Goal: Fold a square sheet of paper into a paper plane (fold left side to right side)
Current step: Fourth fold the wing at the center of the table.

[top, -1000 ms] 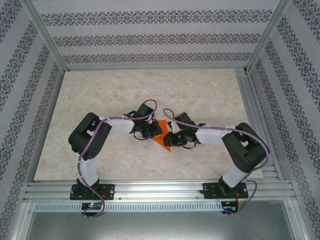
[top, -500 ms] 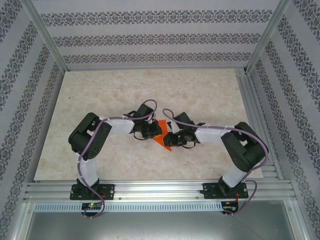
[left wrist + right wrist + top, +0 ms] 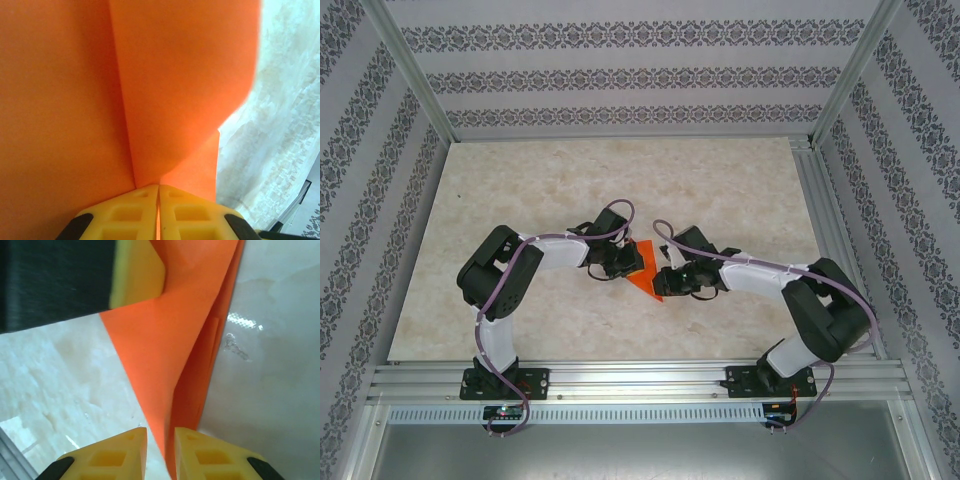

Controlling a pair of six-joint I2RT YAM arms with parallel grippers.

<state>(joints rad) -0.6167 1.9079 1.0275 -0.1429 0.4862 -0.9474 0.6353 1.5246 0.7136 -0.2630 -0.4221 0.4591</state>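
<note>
The bright orange sheet of paper is folded into a narrow pointed wedge with a centre crease and lies mid-table between both arms. My left gripper is shut on its left part. In the left wrist view the yellow fingers meet at the gripper with a sliver of paper pinched between them. My right gripper is at the wedge's near tip. In the right wrist view this gripper stands slightly open, and the paper's point runs into the gap without being clamped. The left gripper's yellow finger shows on the paper's far end.
The pale marble tabletop spreads out behind and to both sides of the arms. Aluminium rails run along the near edge and a frame post borders the right side. Patterned walls enclose the cell.
The right arm's elbow has swung right and toward the near edge, and its gripper has shifted slightly right at the paper's tip. The left arm and the paper have stayed put.
</note>
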